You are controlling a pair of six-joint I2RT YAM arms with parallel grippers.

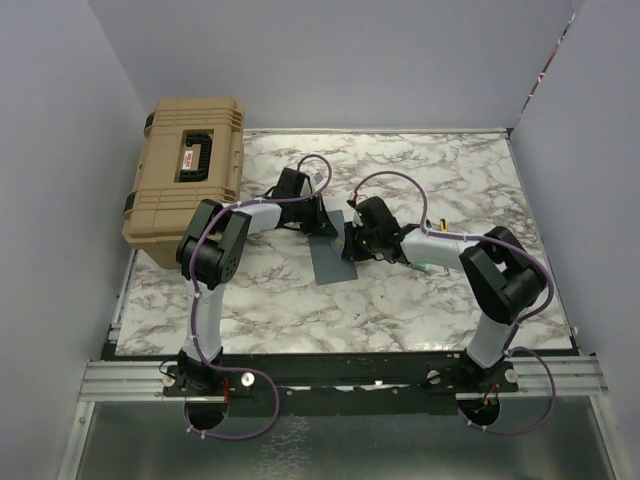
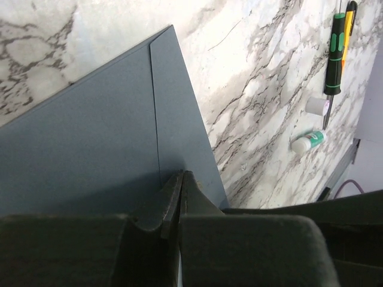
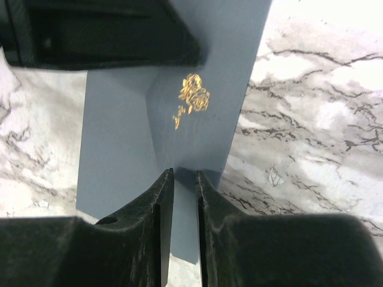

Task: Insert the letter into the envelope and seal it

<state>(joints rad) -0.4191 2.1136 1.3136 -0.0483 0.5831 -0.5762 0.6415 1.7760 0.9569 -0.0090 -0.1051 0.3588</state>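
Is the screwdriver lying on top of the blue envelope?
No, the screwdriver lies on the marble table, well apart from the envelope.

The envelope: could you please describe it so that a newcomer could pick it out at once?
On the white marble table, look at the middle, where the left gripper and right gripper meet. The envelope lies flat at their tips: the only slate-blue sheet, with a small gold mark, unlike the bulky tan case at the far left.

No text is legible (red label [image 1: 189, 160] on case [image 1: 170, 215] blurred).
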